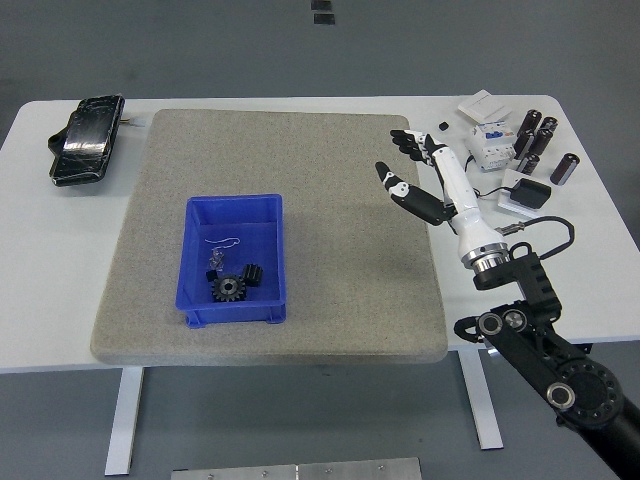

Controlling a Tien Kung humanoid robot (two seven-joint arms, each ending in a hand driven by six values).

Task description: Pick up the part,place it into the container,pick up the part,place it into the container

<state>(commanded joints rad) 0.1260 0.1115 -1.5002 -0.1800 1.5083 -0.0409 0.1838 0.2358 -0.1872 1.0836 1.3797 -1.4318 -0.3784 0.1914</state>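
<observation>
A blue container [234,300] sits on the grey mat [330,210] at its left front. Inside lie a black gear [228,288], a smaller black part [252,274] and a thin wire spring [222,242]. My right hand [405,165] is white with black fingertips. It hovers open and empty over the mat's right edge, well to the right of the container. Several dark cylindrical parts [538,143] stand at the table's far right. My left arm is out of view.
A black pouch [86,138] lies at the table's far left. At the far right are a white circuit breaker [489,146], a white box [482,104], a black adapter with cable [527,191] and a small black piece [443,126].
</observation>
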